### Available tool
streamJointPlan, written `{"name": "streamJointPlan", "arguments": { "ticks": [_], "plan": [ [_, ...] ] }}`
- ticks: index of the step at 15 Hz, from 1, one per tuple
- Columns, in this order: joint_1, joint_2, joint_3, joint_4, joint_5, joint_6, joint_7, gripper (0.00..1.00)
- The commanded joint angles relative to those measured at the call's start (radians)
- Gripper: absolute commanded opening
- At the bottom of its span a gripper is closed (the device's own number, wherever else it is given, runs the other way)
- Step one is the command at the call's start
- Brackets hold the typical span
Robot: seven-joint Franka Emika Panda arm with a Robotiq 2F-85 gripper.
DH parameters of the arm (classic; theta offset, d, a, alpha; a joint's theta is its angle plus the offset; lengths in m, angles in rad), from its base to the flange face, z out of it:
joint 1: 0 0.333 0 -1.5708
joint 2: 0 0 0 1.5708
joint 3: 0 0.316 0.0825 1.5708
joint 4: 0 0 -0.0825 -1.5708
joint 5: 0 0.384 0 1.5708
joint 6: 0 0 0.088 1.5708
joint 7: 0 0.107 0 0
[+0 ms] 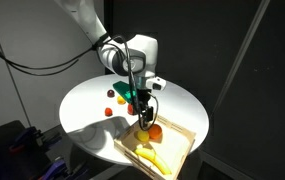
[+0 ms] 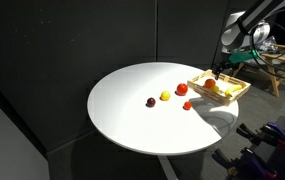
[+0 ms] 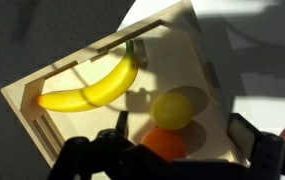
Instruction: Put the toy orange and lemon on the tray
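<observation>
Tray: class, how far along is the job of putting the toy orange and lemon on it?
Done: the lemon lies in the tray beside a banana. In hand: nothing; the toy orange appears to rest on the tray floor too, below the open gripper. Left: seemingly only to lift the gripper clear.

Dark room, hard spotlight — sharp shadows (wrist blurry).
</observation>
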Motion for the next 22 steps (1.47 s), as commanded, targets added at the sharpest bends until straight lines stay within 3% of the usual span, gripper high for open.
{"name": "streamJointPlan", "arguments": {
  "ticks": [1,13,22],
  "plan": [
    [0.004,-0.013,0.022,-0.005,0.014,-0.009,-0.036,1.0],
    [0.074,-0.058,0.127,-0.089,0.009,-0.015,-0.143,1.0],
    [0.127,-0.216,0.155,-0.2,0.012,-0.079,-0.107,1.0]
  ]
}}
